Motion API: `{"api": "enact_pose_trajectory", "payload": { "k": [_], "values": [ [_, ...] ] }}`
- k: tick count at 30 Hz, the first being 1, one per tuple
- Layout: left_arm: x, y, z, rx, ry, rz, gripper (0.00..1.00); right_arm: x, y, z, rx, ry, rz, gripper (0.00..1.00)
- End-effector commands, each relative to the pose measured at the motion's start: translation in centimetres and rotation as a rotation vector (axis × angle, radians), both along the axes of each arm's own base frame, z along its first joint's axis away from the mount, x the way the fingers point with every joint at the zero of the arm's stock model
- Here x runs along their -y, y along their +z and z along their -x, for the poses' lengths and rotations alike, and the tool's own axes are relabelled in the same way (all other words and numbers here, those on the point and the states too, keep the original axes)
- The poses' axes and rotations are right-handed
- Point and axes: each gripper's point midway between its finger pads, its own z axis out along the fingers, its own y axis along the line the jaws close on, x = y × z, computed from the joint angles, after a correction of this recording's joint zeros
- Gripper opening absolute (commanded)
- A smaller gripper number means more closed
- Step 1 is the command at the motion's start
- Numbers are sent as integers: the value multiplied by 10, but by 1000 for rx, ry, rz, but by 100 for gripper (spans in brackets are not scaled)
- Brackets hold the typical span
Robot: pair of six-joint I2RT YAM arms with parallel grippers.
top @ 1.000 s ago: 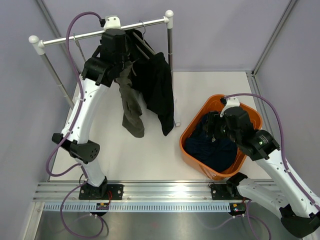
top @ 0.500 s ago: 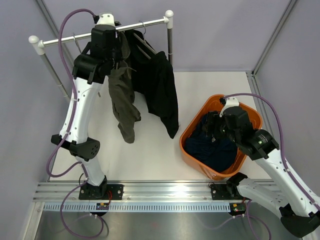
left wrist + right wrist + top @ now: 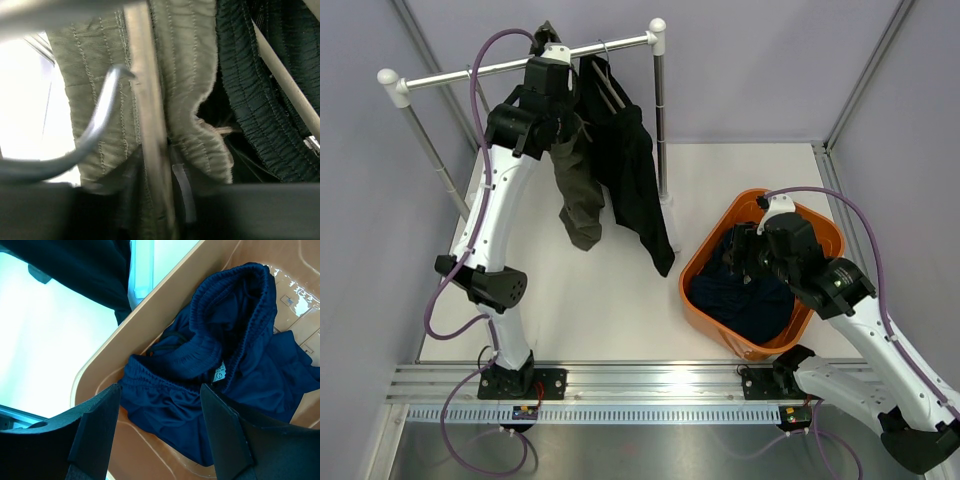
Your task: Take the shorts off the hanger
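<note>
The olive-grey shorts [image 3: 578, 195] hang from my left gripper [image 3: 556, 118], which is raised just under the rail [image 3: 470, 73]. In the left wrist view my gripper [image 3: 159, 200] is shut on the hanger bar that holds them, beside a metal hook [image 3: 100, 117]. The black shorts [image 3: 635, 185] hang on a hanger to the right and show in the left wrist view [image 3: 260, 100]. The navy blue shorts [image 3: 735, 290] lie in the orange basket [image 3: 705, 255]. My right gripper [image 3: 160, 435] is open and empty above the navy shorts [image 3: 220, 365].
The rack's right post [image 3: 661, 110] stands on the white table between the black shorts and the basket. The basket rim [image 3: 165, 305] runs across the right wrist view. Grey walls close in the table on three sides.
My left arm swung left with the olive-grey shorts, then back right under the rail; the shorts now hang lower and closer to the black pair. The right arm has not moved.
</note>
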Motion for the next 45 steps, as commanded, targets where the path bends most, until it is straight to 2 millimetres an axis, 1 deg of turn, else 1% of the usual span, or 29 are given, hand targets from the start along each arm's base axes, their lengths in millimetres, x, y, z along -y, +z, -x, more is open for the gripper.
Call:
{"api": "enact_pose_trajectory", "payload": {
  "k": [1, 2, 3, 6, 7, 9, 10, 14, 18, 20, 23, 25, 26, 27, 28, 29, 31, 32, 34, 35, 36, 37, 38, 39, 41, 42, 43, 44, 45],
  "values": [
    [-6, -14, 5, -64, -10, -45, 17, -5, 3, -4, 15, 15, -19, 73],
    [-7, -14, 6, -64, -3, -49, 2, -6, 3, -3, 13, 18, -19, 73],
    [-9, -12, 7, -58, 2, -50, 0, -6, 4, -3, 14, 18, -22, 73],
    [-13, 13, 13, 16, 10, -28, 0, -7, 4, -3, 16, 20, -24, 73],
    [-16, 33, 19, 75, 16, -11, 0, -6, 4, -3, 14, 20, -24, 73],
    [-19, 53, 25, 134, 13, 6, 0, -6, 5, -3, 20, 21, -26, 72],
    [-22, 68, 30, 178, 16, 21, 0, -7, 7, -3, 23, 20, -29, 72],
    [-26, 94, 44, 252, 6, 43, 0, -7, 9, -4, 31, 22, -31, 72],
    [-26, 105, 53, 287, -11, 65, 0, -8, 10, -5, 37, 26, -31, 72],
    [-27, 106, 57, 283, -18, 68, 0, -7, 11, -5, 38, 25, -33, 72],
    [-25, 95, 60, 235, -26, 61, 0, -7, 12, -5, 40, 26, -32, 72],
    [-23, 82, 63, 185, -39, 60, 0, -8, 13, -5, 44, 26, -35, 72],
    [-22, 71, 63, 153, -39, 58, 0, -8, 13, -5, 43, 26, -34, 72],
    [-18, 66, 65, 138, -54, 58, 0, -8, 13, -5, 45, 28, -36, 72],
    [-15, 68, 73, 143, -73, 66, 0, -9, 14, -5, 45, 31, -38, 72],
    [-13, 56, 74, 113, -82, 59, 0, -9, 14, -5, 45, 31, -39, 71],
    [-5, 56, 88, 109, -115, 61, 0, -10, 16, -5, 47, 35, -44, 71],
    [2, 50, 93, 92, -139, 56, 0, -10, 18, -5, 52, 36, -48, 71],
    [5, 45, 104, 70, -155, 41, 0, -12, 19, -5, 52, 44, -52, 71],
    [4, 48, 113, 78, -160, 39, 0, -13, 21, -5, 55, 45, -57, 71],
    [9, 39, 118, 54, -177, 27, 0, -14, 22, -6, 57, 50, -59, 71],
    [10, 37, 124, 50, -186, 26, 0, -15, 22, -6, 57, 55, -62, 71],
    [9, 42, 135, 66, -194, 41, 0, -16, 25, -7, 62, 57, -67, 71],
    [8, 30, 137, 38, -196, 31, 0, -17, 25, -6, 61, 64, -70, 71],
    [8, 22, 148, 22, -215, 35, 0, -20, 27, -7, 57, 76, -73, 70],
    [6, 25, 158, 36, -232, 52, 0, -23, 28, -6, 52, 89, -80, 70],
    [11, 9, 164, -5, -260, 59, 0, -25, 31, -4, 55, 101, -89, 69],
    [13, 3, 170, -16, -281, 64, 0, -27, 36, -3, 66, 111, -107, 69],
    [13, 6, 184, 0, -313, 91, 0, -31, 41, 0, 70, 133, -129, 69]
  ]
}}
